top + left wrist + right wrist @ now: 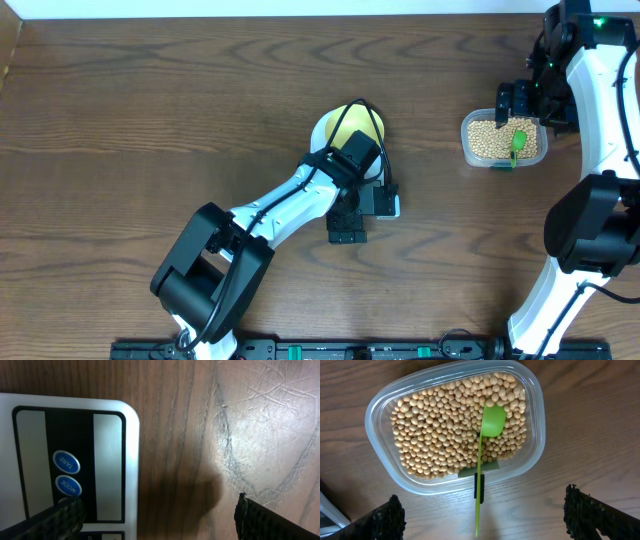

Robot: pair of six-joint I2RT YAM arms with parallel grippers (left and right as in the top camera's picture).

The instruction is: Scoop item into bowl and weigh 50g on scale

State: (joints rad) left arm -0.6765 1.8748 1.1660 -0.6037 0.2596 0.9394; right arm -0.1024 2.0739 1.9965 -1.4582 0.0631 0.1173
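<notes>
left hand [157,510]: spread, empty, over scale [131,450]
right hand [485,510]: spread, empty, over beans [440,435] and green scoop [493,420]
bowl [348,122]: on scale

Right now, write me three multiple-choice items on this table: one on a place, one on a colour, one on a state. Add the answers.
1. Where does the head of the green scoop rest?
A. on the beans in the clear container
B. flat on the bare wood
C. in a mug

2. What colour is the bowl?
A. red
B. pale yellow
C. black

3. How is the right gripper?
A. shut on the scoop
B. shut on the bowl
C. open, holding nothing

Answers: A, the scoop's head lies among the beans. B, the overhead view shows it pale yellow. C, its fingers stand wide apart, touching nothing.
</notes>
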